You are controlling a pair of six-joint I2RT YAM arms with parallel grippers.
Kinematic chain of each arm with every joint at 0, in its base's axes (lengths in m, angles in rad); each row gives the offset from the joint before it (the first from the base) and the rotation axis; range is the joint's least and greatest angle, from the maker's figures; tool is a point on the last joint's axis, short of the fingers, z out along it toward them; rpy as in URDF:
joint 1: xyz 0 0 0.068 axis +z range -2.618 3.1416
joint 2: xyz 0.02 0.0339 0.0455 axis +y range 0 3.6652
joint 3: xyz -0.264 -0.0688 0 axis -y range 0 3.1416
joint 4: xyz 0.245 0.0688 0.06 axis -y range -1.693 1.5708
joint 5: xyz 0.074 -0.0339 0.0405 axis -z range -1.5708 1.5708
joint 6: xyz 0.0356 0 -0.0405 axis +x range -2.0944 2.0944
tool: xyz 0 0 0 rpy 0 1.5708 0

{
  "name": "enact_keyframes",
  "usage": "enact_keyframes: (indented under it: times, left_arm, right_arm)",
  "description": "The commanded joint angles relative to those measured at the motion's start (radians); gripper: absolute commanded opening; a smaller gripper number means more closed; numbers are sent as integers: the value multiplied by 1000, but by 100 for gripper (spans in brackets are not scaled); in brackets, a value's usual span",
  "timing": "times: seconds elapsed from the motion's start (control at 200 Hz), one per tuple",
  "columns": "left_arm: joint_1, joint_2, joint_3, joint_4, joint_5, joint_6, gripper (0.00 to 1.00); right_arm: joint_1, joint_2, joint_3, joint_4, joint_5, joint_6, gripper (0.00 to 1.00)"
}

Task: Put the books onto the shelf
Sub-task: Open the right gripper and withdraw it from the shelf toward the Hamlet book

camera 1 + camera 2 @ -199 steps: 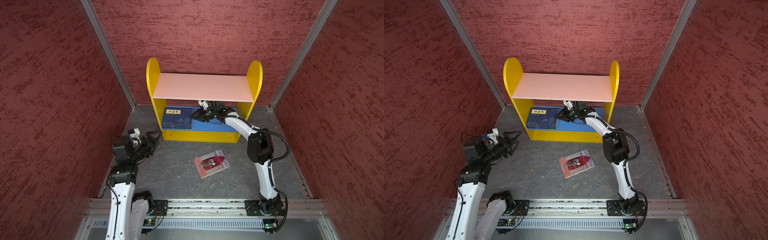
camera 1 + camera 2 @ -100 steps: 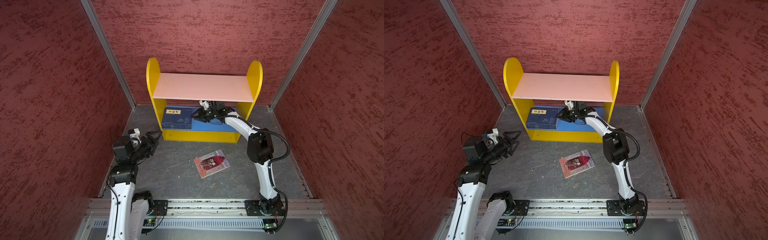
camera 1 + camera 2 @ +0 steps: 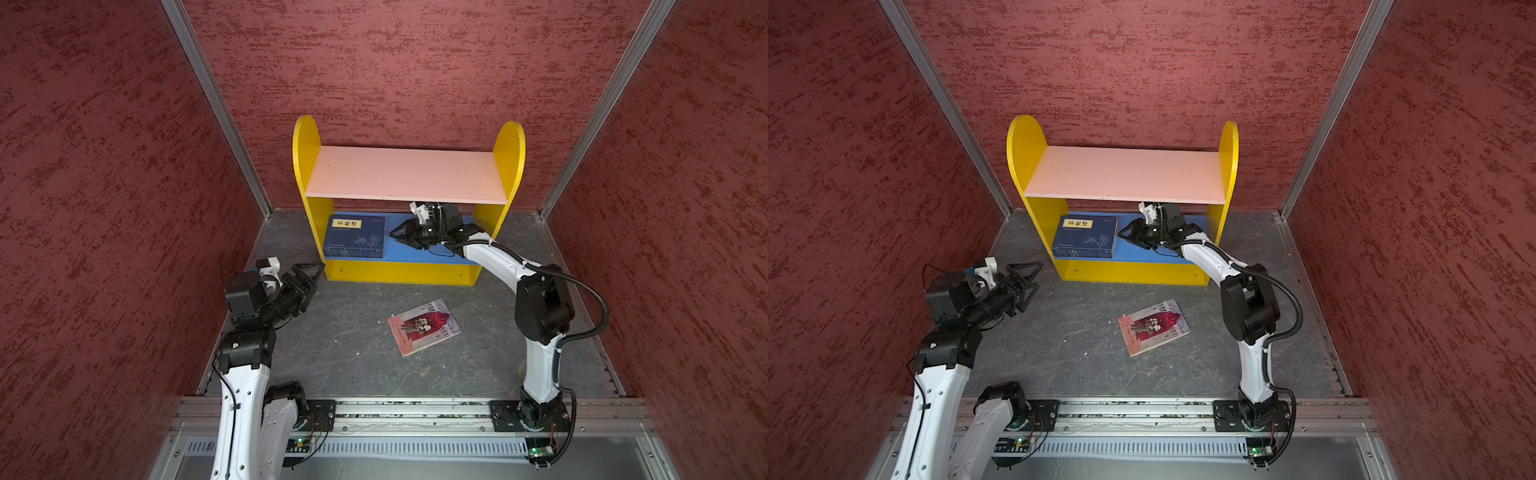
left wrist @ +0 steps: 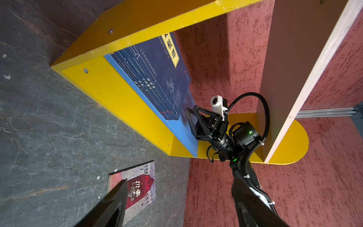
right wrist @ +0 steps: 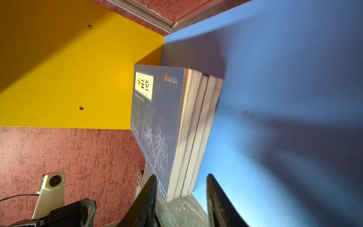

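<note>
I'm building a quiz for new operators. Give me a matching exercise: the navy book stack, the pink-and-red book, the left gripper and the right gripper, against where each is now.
Things
1. navy book stack
2. pink-and-red book
3. left gripper
4. right gripper

Places
A. flat on the grey floor, in front of the shelf
B. inside the lower tier, jaws apart, at the stack's edge
C. open and empty, off the shelf's left front corner
D. lying on the blue lower board, left end

Pairs: 1-D, 2-A, 3-C, 4-B

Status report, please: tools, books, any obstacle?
Left tool open, empty. Right tool open at navy stack on blue shelf board. Pink book on floor, nothing blocking it.
</note>
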Motion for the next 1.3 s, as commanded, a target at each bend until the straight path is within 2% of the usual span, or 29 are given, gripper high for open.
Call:
enact_keyframes:
  times: [0.0,0.341,0.546,0.927,1.112,1.298]
  left_arm:
    - [-2,-8,39,-39,1,70,84]
    - [3,-28,46,-84,15,152,84]
    - [3,-47,57,-111,33,248,85]
    - [-3,-77,94,-218,167,427,85]
    - [-22,-92,119,-266,223,526,85]
    - [-67,-69,143,-295,272,566,85]
  right_arm:
    - [-14,-103,-99,226,16,63,43]
    - [-17,-308,-432,395,3,143,43]
    - [-15,-434,-577,407,-14,161,43]
    - [-2,-667,-755,278,9,128,43]
    - [12,-788,-832,162,33,105,44]
    - [32,-924,-903,1,80,95,49]
